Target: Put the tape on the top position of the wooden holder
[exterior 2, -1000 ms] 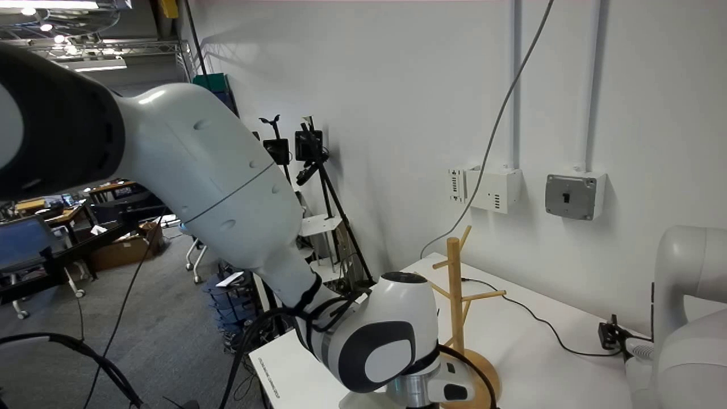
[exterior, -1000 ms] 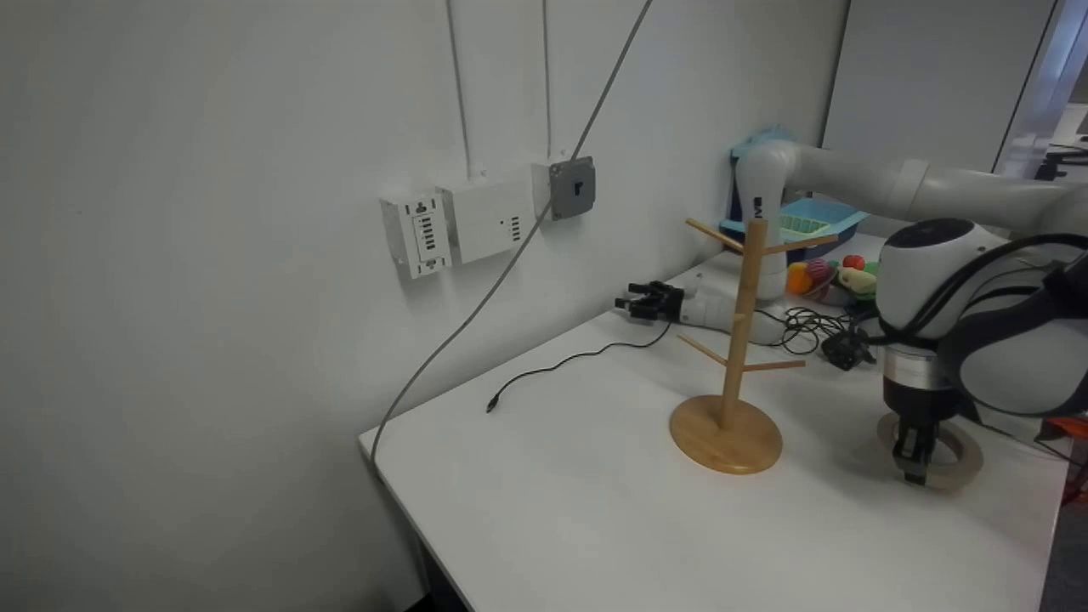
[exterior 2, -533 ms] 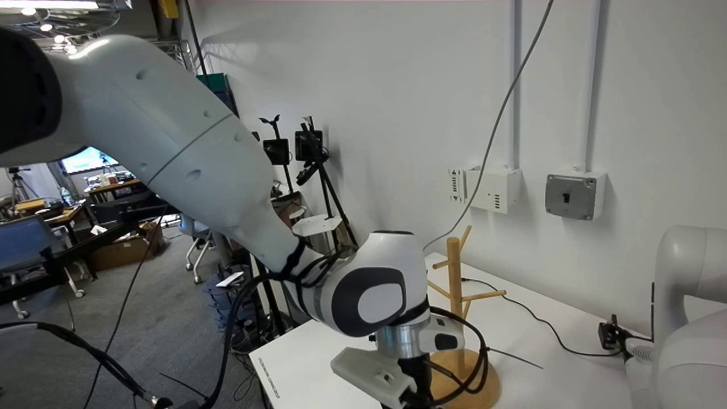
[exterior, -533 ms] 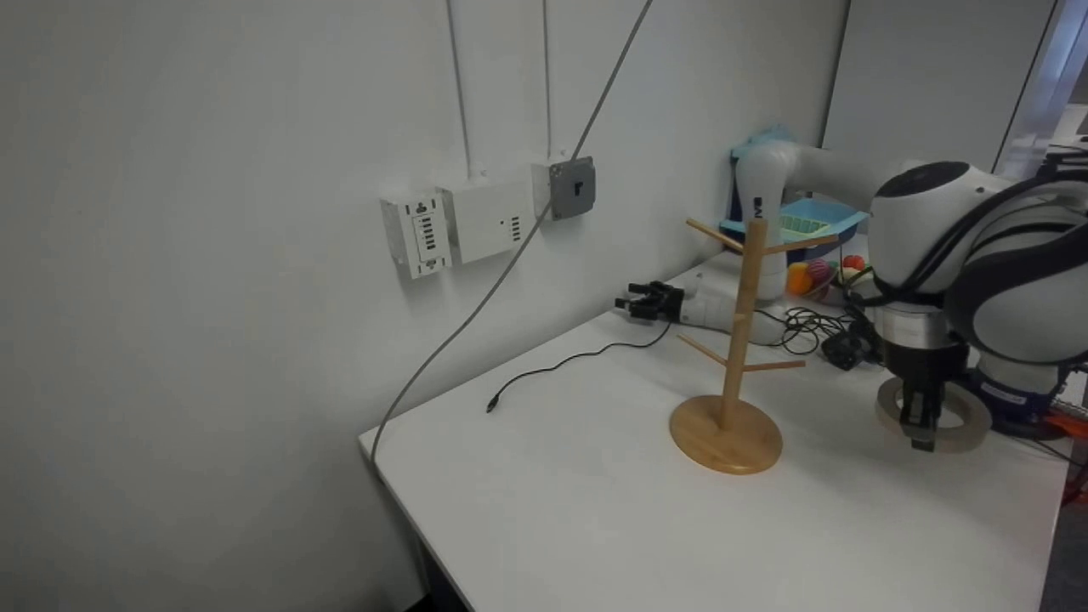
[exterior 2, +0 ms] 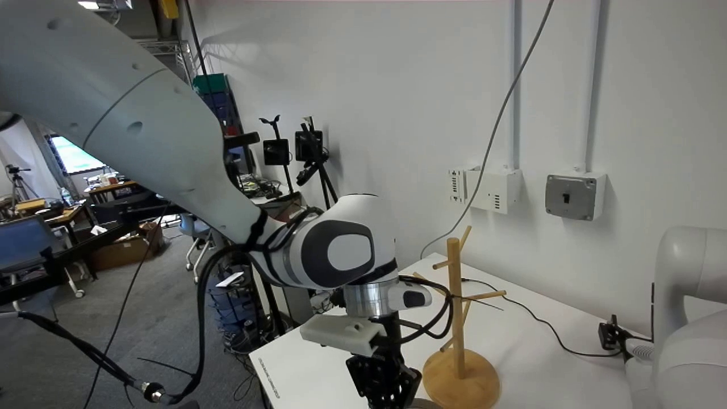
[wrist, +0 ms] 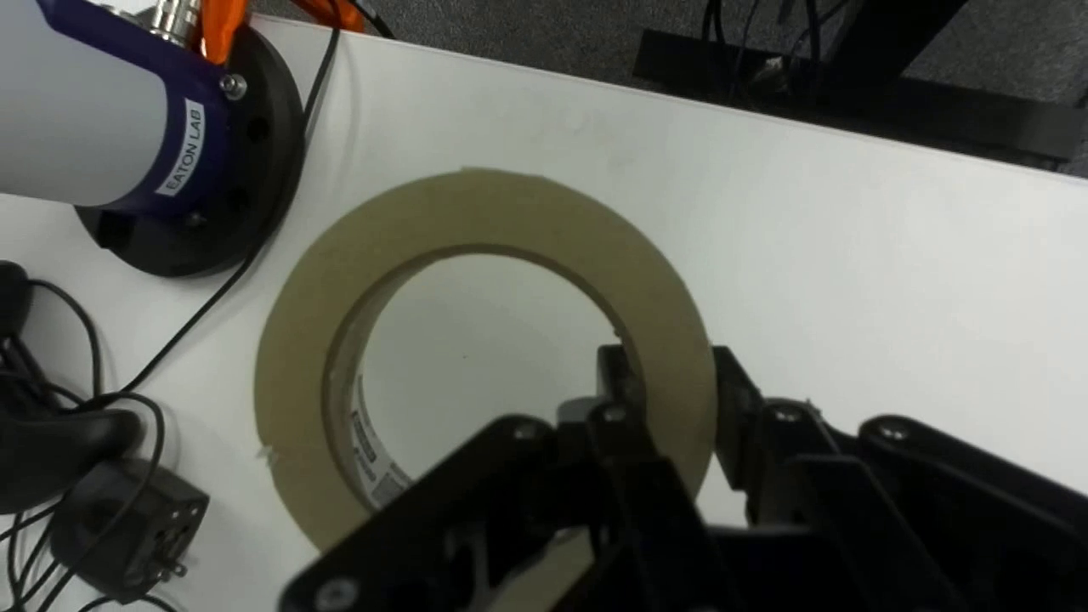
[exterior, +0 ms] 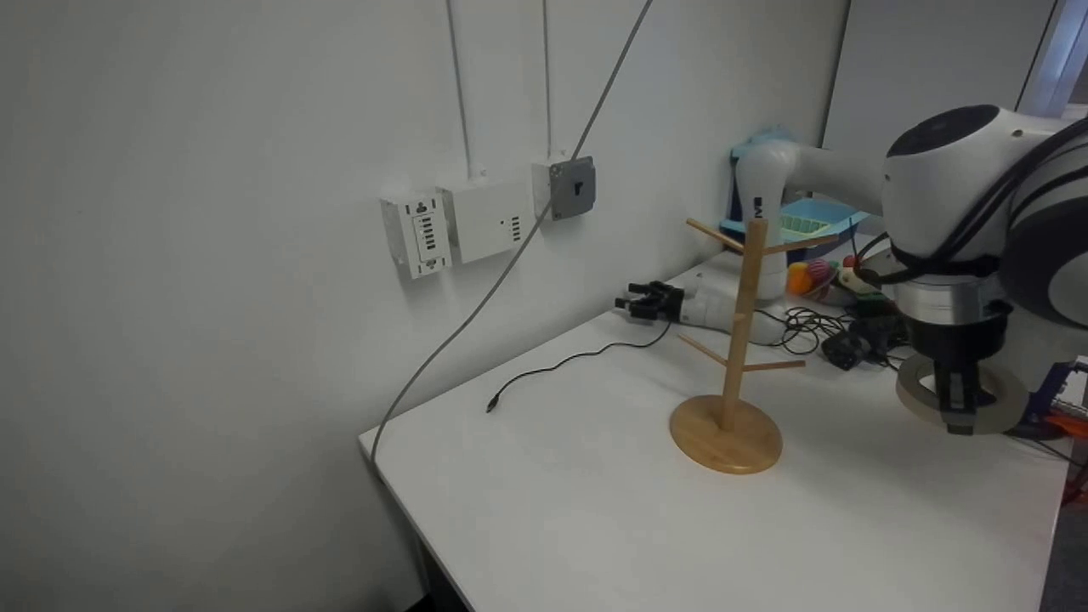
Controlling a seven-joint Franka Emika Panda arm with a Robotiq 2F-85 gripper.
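The hand [wrist: 676, 387] is gripping the tape [wrist: 484, 208] across one side of its ring, one finger [wrist: 610, 374] sitting in the hole and its partner outside, so in the wrist view most of the tape is jutting out leftward from the grip. The tape is lying roughly level and seems to be hanging clear of the bench [exterior: 595, 510]. In an exterior view the wooden holder [exterior: 741, 340] is standing well apart, to the picture's left, its top pegs [exterior: 801, 245] slanting outward higher than the tape. The coming move is probably turning on that mismatch: the hole's axis is running near upright while the pegs are pointing mostly sideways, so threading one is likely needing both lift and tilt.
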